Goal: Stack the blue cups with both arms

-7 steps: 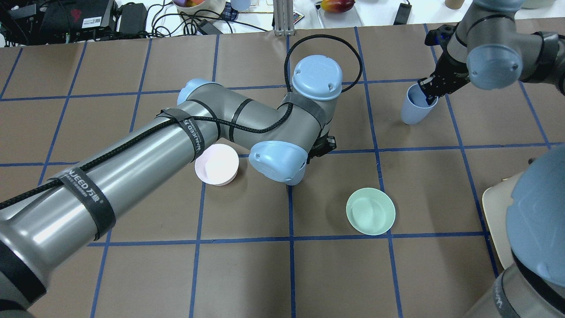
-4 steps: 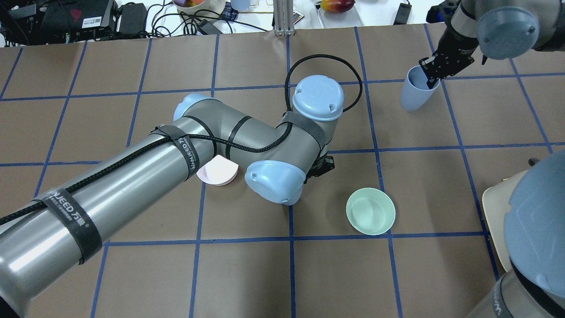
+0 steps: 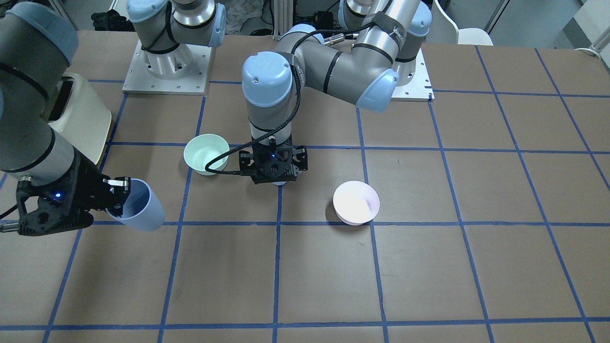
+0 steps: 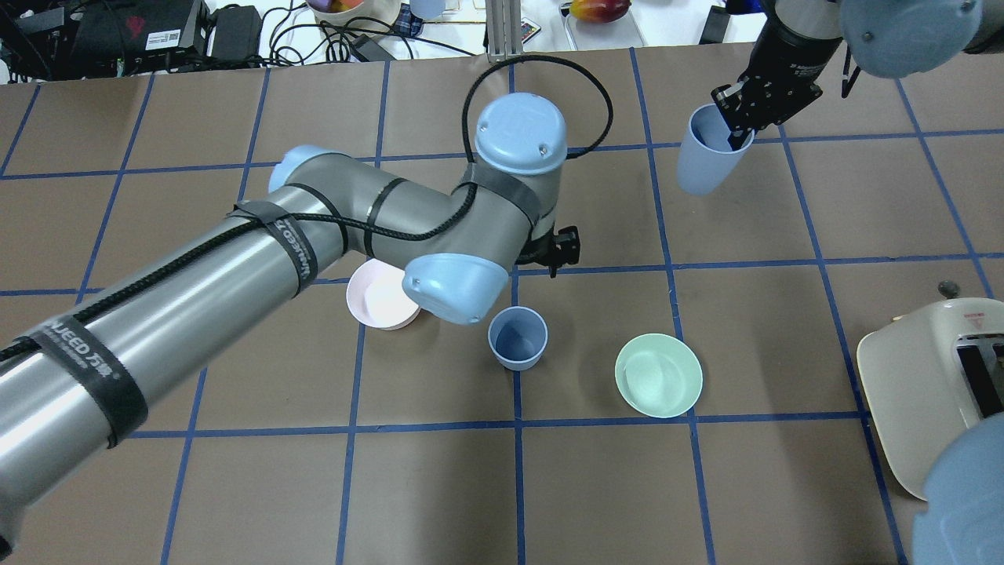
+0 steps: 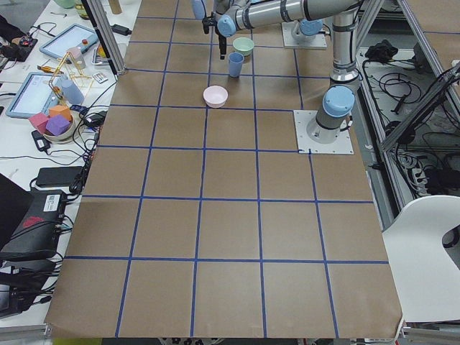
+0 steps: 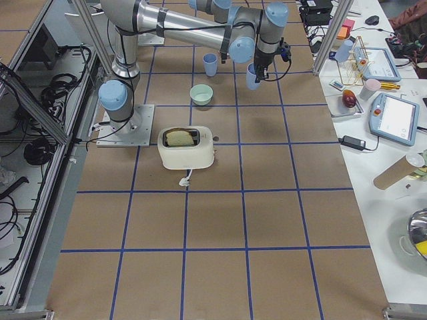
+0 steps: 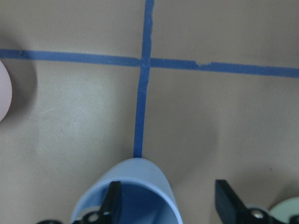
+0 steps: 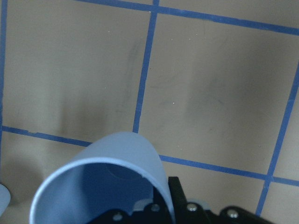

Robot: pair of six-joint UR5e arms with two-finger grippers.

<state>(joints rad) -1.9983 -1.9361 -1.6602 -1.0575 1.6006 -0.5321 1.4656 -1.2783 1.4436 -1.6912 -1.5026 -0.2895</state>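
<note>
Both blue cups are pale periwinkle tapered tumblers with lighter rims. One cup (image 4: pixel 703 157) hangs tilted from my right claw (image 4: pixel 736 133), which is clamped on its rim with one finger inside the mouth, near the far edge of the bench (image 4: pixel 706 486). Its base is clear of the bench. The other cup (image 4: pixel 518 339) stands upright on a blue tape line, between the pink bowl (image 4: pixel 376 297) and the mint bowl (image 4: pixel 657 375), apart from both. My left claw (image 7: pixel 167 186) is above it, fingers spread. The wrist view shows one finger over the mouth and one outside the wall. The front view hides that cup under the claw, but the overhead view shows it whole. A toaster (image 4: pixel 933 377) sits at the bench's right side, well apart from both cups
</note>
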